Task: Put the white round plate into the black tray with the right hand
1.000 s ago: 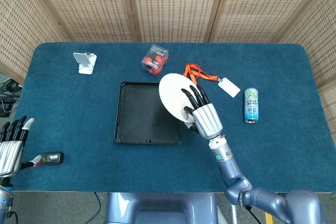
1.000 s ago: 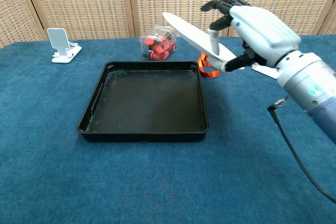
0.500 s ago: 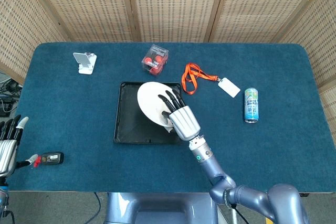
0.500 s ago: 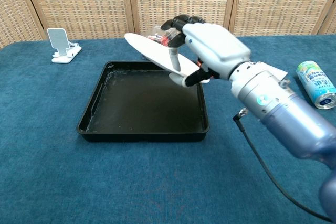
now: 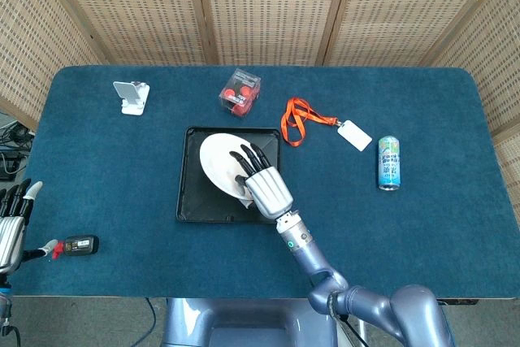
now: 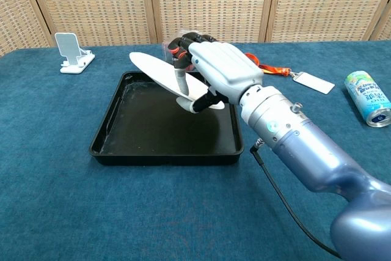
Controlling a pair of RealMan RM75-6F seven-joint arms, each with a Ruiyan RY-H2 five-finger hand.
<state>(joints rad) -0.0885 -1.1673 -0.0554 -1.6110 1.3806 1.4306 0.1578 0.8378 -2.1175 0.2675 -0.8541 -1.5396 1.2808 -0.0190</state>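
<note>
My right hand [image 5: 262, 183] [image 6: 215, 73] grips the white round plate [image 5: 219, 162] [image 6: 157, 75] by its near edge. The plate is tilted and hangs over the middle of the black tray [image 5: 188, 201] [image 6: 122, 145], above the tray's floor. The tray lies flat at the table's centre. My left hand [image 5: 11, 225] shows only at the head view's lower left edge, holding nothing, its fingers straight.
A clear box of red balls [image 5: 240, 92] stands behind the tray. An orange lanyard with a white tag [image 5: 318, 119] lies to its right, a drink can [image 5: 389, 163] [image 6: 368, 98] farther right. A white phone stand [image 5: 131, 97] [image 6: 72, 53] sits far left. A small black device [image 5: 80, 244] lies near my left hand.
My right hand has carried the plate leftward from beside the tray's right rim to over its middle, and lower. The left hand has barely moved.
</note>
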